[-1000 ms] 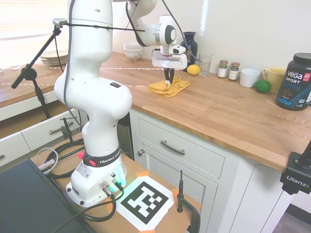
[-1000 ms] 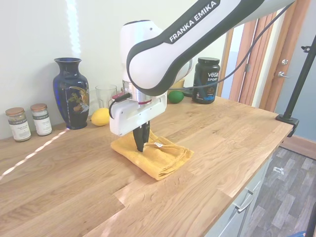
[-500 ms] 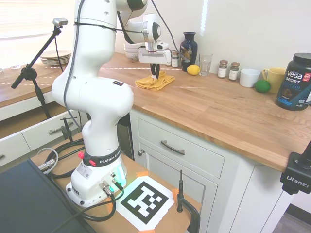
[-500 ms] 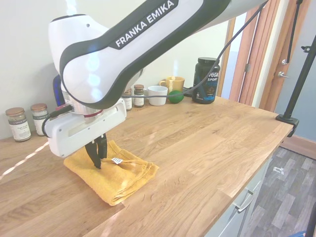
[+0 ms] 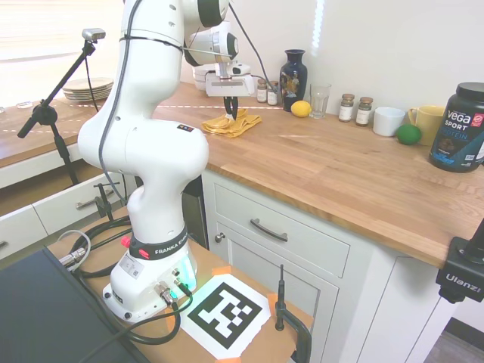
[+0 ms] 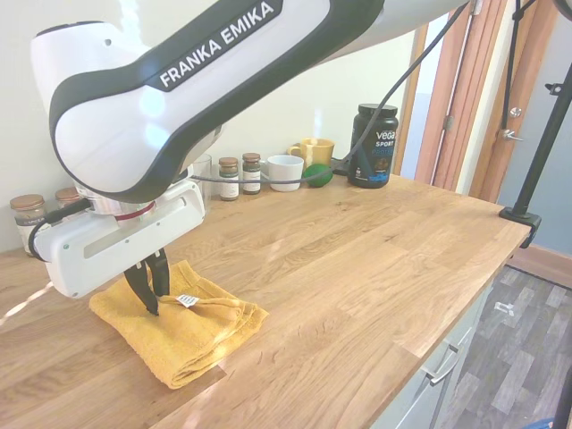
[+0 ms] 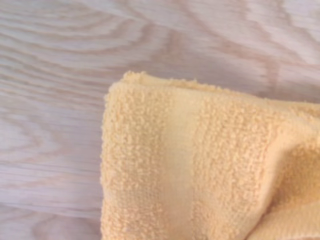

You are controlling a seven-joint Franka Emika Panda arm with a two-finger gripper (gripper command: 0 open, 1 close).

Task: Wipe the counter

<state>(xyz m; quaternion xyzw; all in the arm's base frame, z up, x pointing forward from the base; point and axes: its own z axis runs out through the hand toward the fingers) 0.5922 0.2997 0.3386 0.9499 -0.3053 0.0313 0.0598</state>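
Note:
A folded yellow cloth (image 5: 231, 123) (image 6: 179, 326) lies flat on the butcher-block counter (image 5: 348, 166) (image 6: 357, 259), and in the wrist view the yellow cloth (image 7: 200, 170) fills the lower right of the frame over wood grain. My gripper (image 5: 231, 113) (image 6: 151, 299) points straight down with its dark fingers pinched into the cloth's top, pressing it onto the wood. The cloth's white label (image 6: 187, 300) sticks out just beside the fingers.
Along the back wall stand a blue vase (image 5: 293, 69), lemon (image 5: 301, 109), glass (image 5: 320, 100), spice jars (image 5: 355, 110) (image 6: 239, 175), white mug (image 5: 389, 121), yellow mug (image 5: 428, 123), lime (image 5: 408, 134) and black tub (image 5: 461, 127) (image 6: 373, 146). Stacked bowls (image 5: 204, 77) and plates (image 5: 85, 89) sit further left.
The gripper has dragged the cloth along the counter, away from the vase and lemon toward the bowls; the cloth kept its folded shape under the fingers.

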